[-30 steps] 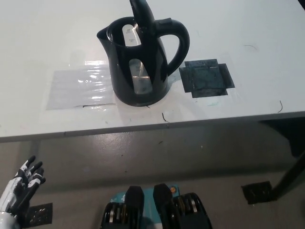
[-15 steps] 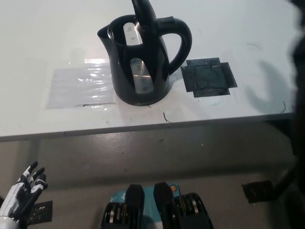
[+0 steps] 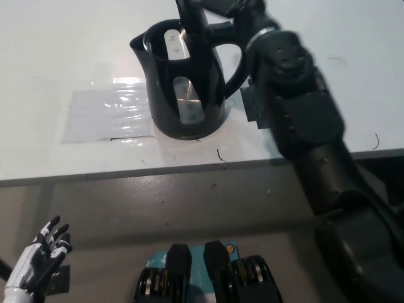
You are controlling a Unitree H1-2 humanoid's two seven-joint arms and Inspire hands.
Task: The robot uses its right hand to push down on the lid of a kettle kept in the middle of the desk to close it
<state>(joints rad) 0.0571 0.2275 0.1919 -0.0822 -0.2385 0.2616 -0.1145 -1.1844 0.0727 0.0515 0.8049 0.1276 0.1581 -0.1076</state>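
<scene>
White desk point(image 3: 63, 50) fills the upper part of our head view, with grey floor point(image 3: 189, 208) below its front edge. On the desk we see a clear plastic sheet point(image 3: 104, 117) taped flat at the left and a dark taped patch point(image 3: 251, 104), mostly hidden behind our right arm. Between them, about the middle of the desk, stands the black kettle point(image 3: 186, 85), upright, its spout toward picture left and its handle point(image 3: 237, 60) toward picture right. Its lid point(image 3: 192, 19) is raised, standing up from the hinge at the back of the rim, so we look into the open body and see the water-level window on its side.

Our black right arm point(image 3: 315, 145) comes up from the bottom right, crosses the desk edge and passes just beside the handle. Our right hand point(image 3: 240, 11) is at the top edge of the picture, near the raised lid; it is cut off by the frame, and we cannot tell how far its fingers are spread or whether it touches the lid.

Our white left hand point(image 3: 39, 255) rests low at the lower left, over the floor and well apart from the desk, fingers spread and holding nothing
</scene>
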